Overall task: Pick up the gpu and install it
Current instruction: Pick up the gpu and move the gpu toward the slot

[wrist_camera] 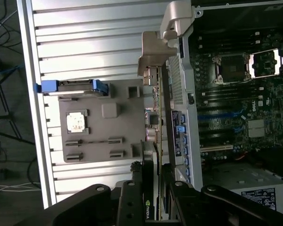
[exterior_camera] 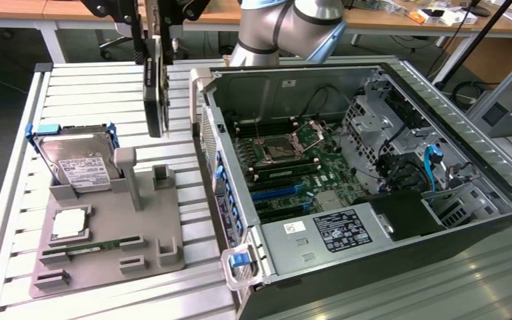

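Slatted metal table point(exterior_camera: 87, 80) beneath everything. Open computer case point(exterior_camera: 238, 87) on the exterior view's right, side panel off, motherboard point(exterior_camera: 283, 160) exposed. Grey robot arm point(exterior_camera: 283, 27) reaching in behind the case. Grey parts holder point(exterior_camera: 105, 260) on the exterior view's left of the table. Black gpu point(exterior_camera: 153, 93), seen edge-on, held level under the gripper point(exterior_camera: 154, 33), lengthwise from front to back, above the table between holder and case, outside the case and near its wall; silver end bracket point(wrist_camera: 148, 61) at the end farthest from the claw. Jaws roughly half closed, clamped on the card's two flat faces. Silver hard drive point(exterior_camera: 78, 163) in a blue frame, upright in the holder. Processor chip point(exterior_camera: 67, 225) flat in its recess. Green memory stick point(exterior_camera: 91, 248) beside it.
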Robot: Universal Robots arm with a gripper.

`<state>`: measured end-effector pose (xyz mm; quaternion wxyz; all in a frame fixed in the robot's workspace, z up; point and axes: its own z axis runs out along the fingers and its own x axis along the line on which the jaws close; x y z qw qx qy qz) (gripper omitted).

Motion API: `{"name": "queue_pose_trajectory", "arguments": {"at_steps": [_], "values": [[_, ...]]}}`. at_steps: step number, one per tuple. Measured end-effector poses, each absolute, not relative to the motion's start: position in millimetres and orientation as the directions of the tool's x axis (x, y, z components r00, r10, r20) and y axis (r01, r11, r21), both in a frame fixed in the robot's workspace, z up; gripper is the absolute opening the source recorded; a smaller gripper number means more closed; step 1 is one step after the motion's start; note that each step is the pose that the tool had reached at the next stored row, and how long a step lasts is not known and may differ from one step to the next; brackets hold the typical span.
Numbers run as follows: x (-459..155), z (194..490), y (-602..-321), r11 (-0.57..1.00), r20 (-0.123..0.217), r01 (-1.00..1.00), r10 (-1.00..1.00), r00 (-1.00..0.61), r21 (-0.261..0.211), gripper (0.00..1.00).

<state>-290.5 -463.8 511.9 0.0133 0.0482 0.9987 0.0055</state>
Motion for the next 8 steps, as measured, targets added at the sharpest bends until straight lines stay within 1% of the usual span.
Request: {"name": "queue_pose_trajectory", "arguments": {"at_steps": [8], "values": [[-263, 495, -464, 0.995, -0.026, 0.096, 0.097, -0.995, 0.012, 0.27]]}}
